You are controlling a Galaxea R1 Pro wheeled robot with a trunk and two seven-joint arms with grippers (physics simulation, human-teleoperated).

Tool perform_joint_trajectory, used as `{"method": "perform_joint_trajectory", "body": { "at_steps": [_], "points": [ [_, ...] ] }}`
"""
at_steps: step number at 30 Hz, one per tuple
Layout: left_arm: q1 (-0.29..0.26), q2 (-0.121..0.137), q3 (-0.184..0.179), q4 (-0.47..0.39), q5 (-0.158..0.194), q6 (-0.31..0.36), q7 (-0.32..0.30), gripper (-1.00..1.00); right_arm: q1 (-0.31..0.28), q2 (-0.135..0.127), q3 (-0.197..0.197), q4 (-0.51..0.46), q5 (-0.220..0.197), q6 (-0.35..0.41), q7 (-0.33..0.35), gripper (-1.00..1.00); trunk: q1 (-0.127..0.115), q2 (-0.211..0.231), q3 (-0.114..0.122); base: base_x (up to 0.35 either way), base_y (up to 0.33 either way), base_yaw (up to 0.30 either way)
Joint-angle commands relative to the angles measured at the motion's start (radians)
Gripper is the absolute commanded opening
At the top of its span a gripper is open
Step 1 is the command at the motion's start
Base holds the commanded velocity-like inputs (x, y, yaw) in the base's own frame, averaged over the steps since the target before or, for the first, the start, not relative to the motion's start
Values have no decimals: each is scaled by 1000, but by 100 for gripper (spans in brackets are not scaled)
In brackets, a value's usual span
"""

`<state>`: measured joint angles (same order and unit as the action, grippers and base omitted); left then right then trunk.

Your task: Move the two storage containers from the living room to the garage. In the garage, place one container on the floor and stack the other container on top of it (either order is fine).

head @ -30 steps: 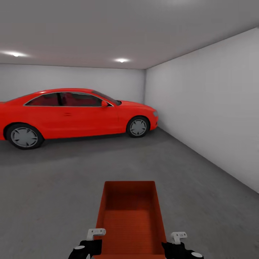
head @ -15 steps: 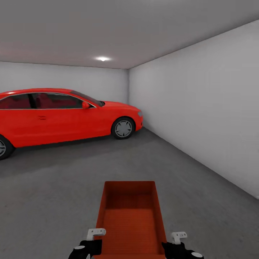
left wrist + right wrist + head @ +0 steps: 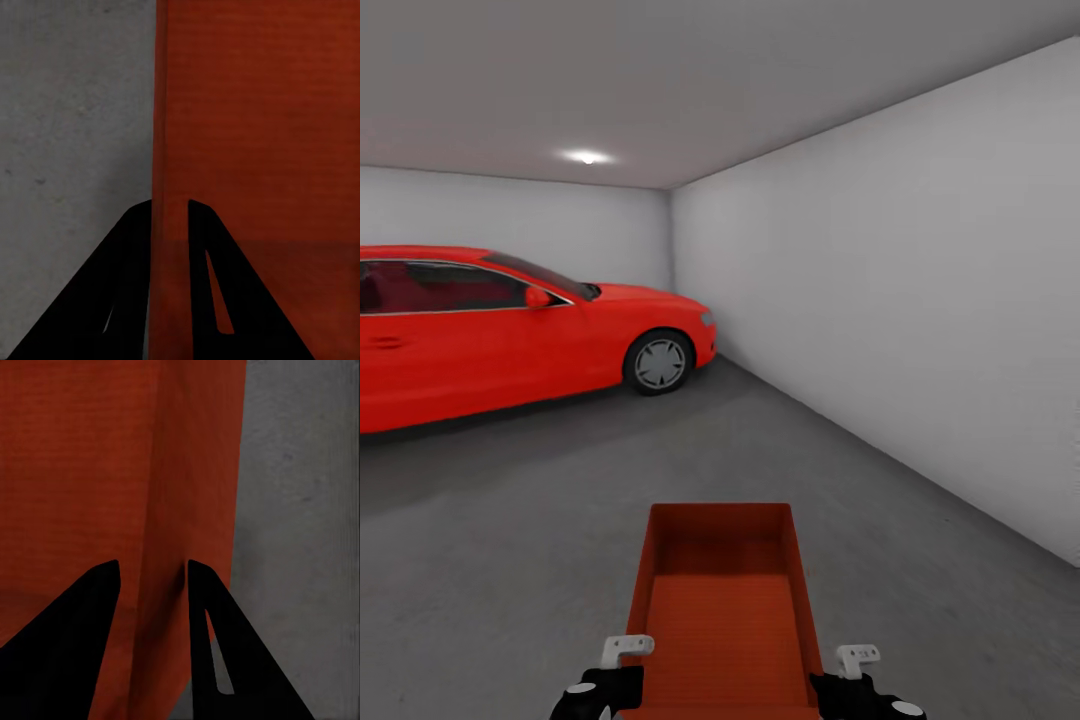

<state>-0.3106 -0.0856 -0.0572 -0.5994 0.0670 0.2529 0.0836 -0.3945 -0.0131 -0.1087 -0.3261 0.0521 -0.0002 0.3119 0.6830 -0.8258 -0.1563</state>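
Grey garage concrete floor [image 3: 510, 560] lies beneath both jaws, each pinching a long side wall of the orange-red container [image 3: 725, 610], held low in front. Red car [image 3: 510, 330] stands far left. Carrying appears underway; next comes lowering it onto bare floor. No writing is legible.

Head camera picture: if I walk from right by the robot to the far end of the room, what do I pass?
Left gripper and right gripper → orange-red storage container they hold → grey concrete floor → red car → back wall.
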Motion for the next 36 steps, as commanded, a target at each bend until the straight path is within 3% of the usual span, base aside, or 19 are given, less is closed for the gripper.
{"method": "perform_joint_trajectory", "body": {
  "at_steps": [1,36],
  "points": [
    [-1,-23,0,-33,-1,6,8,-100,0,5,34,2,9,0,9,-100,1,-1,-2,326,0,-274],
    [-1,-25,0,-33,-1,5,8,-100,0,5,34,2,9,0,9,-100,1,-1,-2,323,0,-274]
  ]
}}
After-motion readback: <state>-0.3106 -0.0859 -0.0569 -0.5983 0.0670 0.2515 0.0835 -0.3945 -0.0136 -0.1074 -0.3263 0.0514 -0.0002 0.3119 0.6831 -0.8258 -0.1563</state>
